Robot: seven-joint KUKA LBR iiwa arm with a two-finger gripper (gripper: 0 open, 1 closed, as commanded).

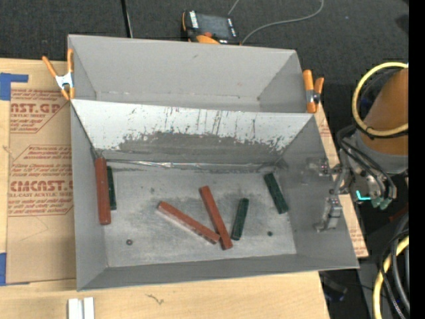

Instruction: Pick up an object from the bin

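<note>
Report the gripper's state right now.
Gripper: open or closed cannot be told. It is over the bin's right wall, apart from the nearest dark green stick.

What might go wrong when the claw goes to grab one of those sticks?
The claw hangs over the bin's sloping right wall; going straight down, it might scrape the metal.
The slanted red-brown stick and the steeper red-brown stick seem to touch at their lower ends, so grabbing one may drag the other.
The left red-brown stick lies against the left wall, where the claw could bump.
</note>
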